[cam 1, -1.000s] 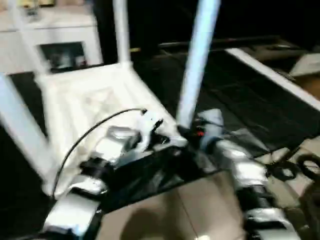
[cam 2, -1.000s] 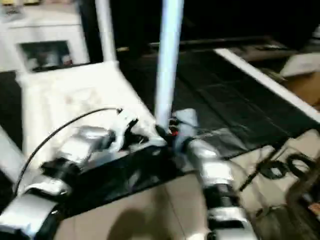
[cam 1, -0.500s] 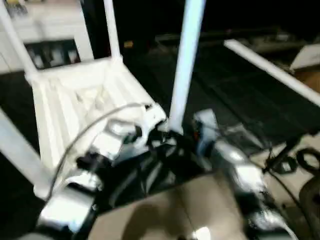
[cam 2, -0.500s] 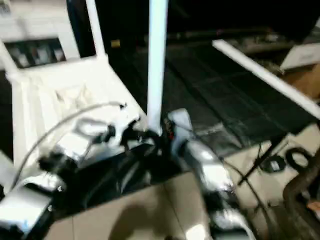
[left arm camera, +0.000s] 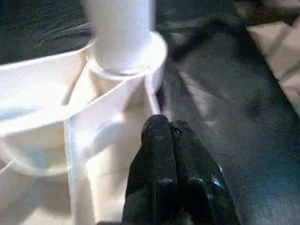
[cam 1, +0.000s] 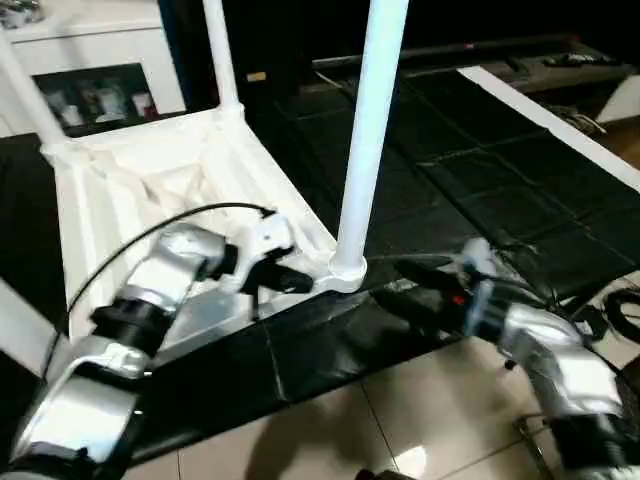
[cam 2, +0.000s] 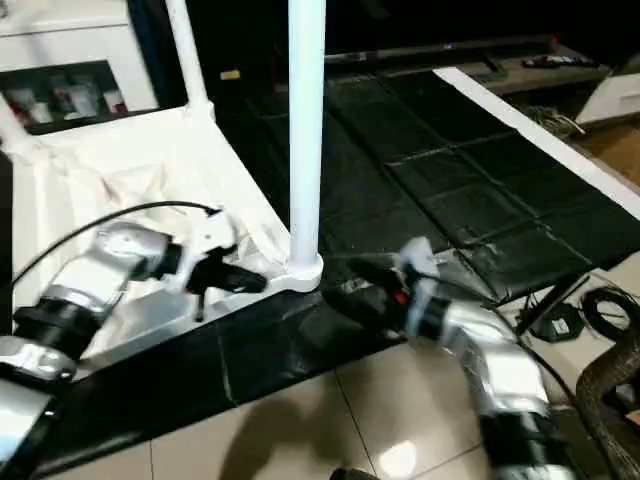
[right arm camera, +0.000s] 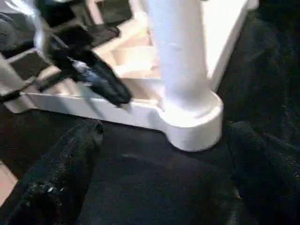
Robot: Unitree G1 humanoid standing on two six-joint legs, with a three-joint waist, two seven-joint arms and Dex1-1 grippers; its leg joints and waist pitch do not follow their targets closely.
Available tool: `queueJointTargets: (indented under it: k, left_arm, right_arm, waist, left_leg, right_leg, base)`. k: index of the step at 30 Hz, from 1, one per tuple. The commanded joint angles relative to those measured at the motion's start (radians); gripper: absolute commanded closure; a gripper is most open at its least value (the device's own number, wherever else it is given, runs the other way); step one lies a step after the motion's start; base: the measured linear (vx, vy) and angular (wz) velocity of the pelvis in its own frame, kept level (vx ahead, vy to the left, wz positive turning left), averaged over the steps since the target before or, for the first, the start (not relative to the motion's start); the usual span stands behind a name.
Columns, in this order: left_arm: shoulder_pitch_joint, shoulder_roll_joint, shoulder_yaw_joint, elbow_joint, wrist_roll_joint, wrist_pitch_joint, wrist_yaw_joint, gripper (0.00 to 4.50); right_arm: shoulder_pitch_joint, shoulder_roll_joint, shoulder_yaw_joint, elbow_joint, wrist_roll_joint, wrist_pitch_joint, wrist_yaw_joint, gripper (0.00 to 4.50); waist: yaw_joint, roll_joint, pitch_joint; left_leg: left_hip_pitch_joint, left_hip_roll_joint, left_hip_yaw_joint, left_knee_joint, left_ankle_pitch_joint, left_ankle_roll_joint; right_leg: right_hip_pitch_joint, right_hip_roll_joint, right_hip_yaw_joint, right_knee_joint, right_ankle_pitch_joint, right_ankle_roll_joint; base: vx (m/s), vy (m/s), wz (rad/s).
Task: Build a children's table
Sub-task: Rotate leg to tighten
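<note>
I have the table (cam 1: 150, 190) upside down on the black mat (cam 1: 480, 170), ribbed underside facing up, with the near leg (cam 1: 370, 130) standing upright in its corner socket (cam 1: 345, 272), right at the mat's near edge.

My left gripper (cam 1: 290, 280) has its fingers pressed together on nothing, their tips resting on or just over the rim beside that socket. My right gripper (cam 2: 350, 285) sits just clear of the socket on the mat side, its fingers (right arm camera: 70, 154) spread wide and empty, one to each side of the socket in the right wrist view.

I judge the table to be light, hollow, stiff plastic. It should slide easily on the mat if pushed, so I would steady the rim whenever I load a leg. The legs are smooth, round and tapered, so likely slippery; I would grip one low, near the socket, where it is thickest and leverage is least. The ribs and rim give a firmer edge to pinch than the flat panels.

Counting: one top, and four legs standing, namely the near one, two at the far corners (cam 1: 222, 55) (cam 1: 22, 85), and one at the near left (cam 1: 20, 325) cut by the frame edge. A white cabinet (cam 1: 90, 60) stands behind.
</note>
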Motion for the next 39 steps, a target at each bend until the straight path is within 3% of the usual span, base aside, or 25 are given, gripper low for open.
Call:
queueJointTargets:
  k: [1, 2, 7, 14, 19, 27, 28, 36, 39]
  left_arm:
    - [0.015, 0.008, 0.021, -0.057, -0.014, 0.110, 0.026, 4.50]
    - [0.023, 0.014, 0.022, -0.090, -0.020, 0.146, 0.023, 4.50]
    - [0.081, 0.028, 0.016, -0.248, -0.025, 0.278, 0.026, 3.98]
    - [0.093, 0.012, 0.020, -0.293, -0.016, 0.351, 0.106, 3.40]
    - [0.095, 0.002, 0.009, -0.297, 0.014, 0.381, 0.169, 2.96]
    - [0.116, 0.011, -0.023, -0.334, 0.013, 0.424, 0.170, 2.96]
    - [0.116, 0.012, -0.025, -0.335, 0.012, 0.424, 0.172, 3.22]
    - [0.118, 0.030, -0.060, -0.324, 0.038, 0.336, 0.166, 3.75]
    - [0.119, 0.033, -0.065, -0.325, 0.034, 0.312, 0.150, 4.01]
  right_arm:
    - [-0.001, -0.008, 0.008, -0.036, 0.007, 0.016, 0.001, 0.04]
    - [0.001, -0.012, 0.015, -0.050, 0.010, 0.045, 0.001, 0.04]
    - [0.009, -0.023, 0.050, -0.096, 0.020, 0.113, 0.007, 0.00]
    - [0.011, -0.027, 0.085, -0.109, 0.003, 0.116, -0.006, 0.00]
    - [0.021, -0.057, 0.137, -0.155, -0.044, 0.134, -0.008, 0.00]
    - [0.009, -0.069, 0.160, -0.179, -0.061, 0.151, -0.035, 0.00]
    - [0.011, -0.071, 0.163, -0.182, -0.061, 0.151, -0.033, 0.00]
    - [0.021, -0.088, 0.187, -0.233, -0.059, 0.162, -0.029, 0.00]
    - [0.022, -0.088, 0.189, -0.236, -0.058, 0.163, -0.030, 0.00]
  waist:
    - [0.012, -0.004, -0.071]
    - [0.015, -0.007, -0.068]
    - [0.025, -0.006, -0.069]
    - [0.035, -0.003, -0.076]
    - [0.036, -0.005, -0.078]
    - [0.035, -0.005, -0.075]
    - [0.034, -0.004, -0.076]
    - [0.036, -0.004, -0.077]
    - [0.037, -0.004, -0.077]
  left_leg:
    - [-0.021, 0.014, 0.013, -0.065, -0.060, 0.074]
    - [-0.018, 0.010, 0.015, -0.066, -0.072, 0.071]
    - [-0.016, 0.014, 0.015, -0.068, -0.071, 0.067]
    - [-0.019, 0.013, 0.015, -0.063, -0.024, 0.076]
    - [-0.027, 0.009, 0.013, -0.060, 0.003, 0.080]
    - [-0.025, 0.005, 0.013, -0.062, -0.036, 0.067]
    - [-0.026, 0.006, 0.013, -0.062, -0.033, 0.069]
    - [-0.028, 0.006, 0.012, -0.060, -0.024, 0.074]
    - [-0.028, 0.006, 0.011, -0.060, -0.029, 0.070]
  right_leg:
    - [0.094, -0.058, 0.064, -0.081, -0.354, -0.118]
    - [0.089, -0.055, 0.064, -0.091, -0.389, -0.102]
    - [0.085, -0.051, 0.066, -0.091, -0.394, -0.094]
    - [0.086, -0.047, 0.070, -0.073, -0.274, -0.130]
    - [0.093, -0.046, 0.068, -0.071, -0.256, -0.115]
    - [0.090, -0.044, 0.063, -0.086, -0.353, -0.069]
    - [0.090, -0.044, 0.064, -0.084, -0.341, -0.072]
    - [0.093, -0.043, 0.065, -0.078, -0.299, -0.086]
    - [0.093, -0.044, 0.064, -0.081, -0.319, -0.070]
  base:
    - [0.000, 0.000, 0.00]
    - [0.000, 0.000, 0.00]
    - [0.000, 0.000, 0.00]
    - [0.000, 0.000, 0.00]
    - [0.000, 0.000, 0.00]
    - [0.000, 0.000, 0.00]
    - [0.000, 0.000, 0.00]
    - [0.000, 0.000, 0.00]
    - [0.000, 0.000, 0.00]
